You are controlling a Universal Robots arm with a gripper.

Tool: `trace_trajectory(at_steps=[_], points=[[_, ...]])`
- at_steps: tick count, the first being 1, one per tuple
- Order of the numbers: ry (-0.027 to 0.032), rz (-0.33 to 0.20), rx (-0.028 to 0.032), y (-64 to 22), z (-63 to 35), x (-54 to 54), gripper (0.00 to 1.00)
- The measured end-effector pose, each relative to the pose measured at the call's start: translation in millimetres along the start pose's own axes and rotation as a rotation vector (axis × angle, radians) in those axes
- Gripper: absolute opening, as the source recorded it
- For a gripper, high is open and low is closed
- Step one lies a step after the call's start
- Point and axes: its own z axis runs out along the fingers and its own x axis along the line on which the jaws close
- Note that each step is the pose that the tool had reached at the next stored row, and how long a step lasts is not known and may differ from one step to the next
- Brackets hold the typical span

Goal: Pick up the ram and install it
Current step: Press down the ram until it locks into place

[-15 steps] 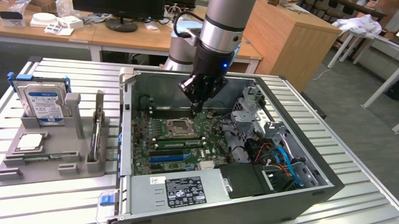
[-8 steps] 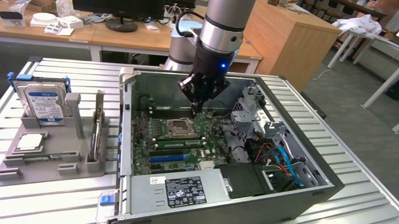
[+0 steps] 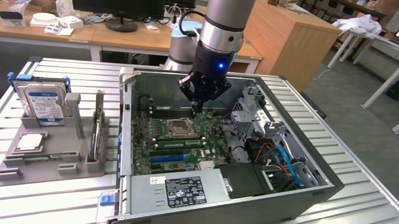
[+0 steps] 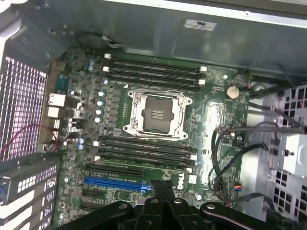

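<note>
ram (image 3: 98, 127) stands on edge in the grey holder (image 3: 56, 154) on the table (image 3: 56, 196) at the exterior view's left, beside the hard drive (image 3: 44, 100); rightward, the end effector (image 3: 198, 108) hangs closed and empty over the motherboard (image 3: 181, 140), well apart from it. a good pickup wants fingers squared to the stick's long edges.

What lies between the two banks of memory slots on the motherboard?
The CPU socket, in its metal frame, lies between one bank and the other bank. The wrist view shows this plainly.
</note>
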Motion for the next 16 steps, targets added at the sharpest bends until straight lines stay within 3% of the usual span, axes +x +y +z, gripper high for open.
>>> trace_trajectory(at_steps=[16], points=[[0.0, 0.001, 0.0002, 0.9, -0.1, 7.6, 0.11]])
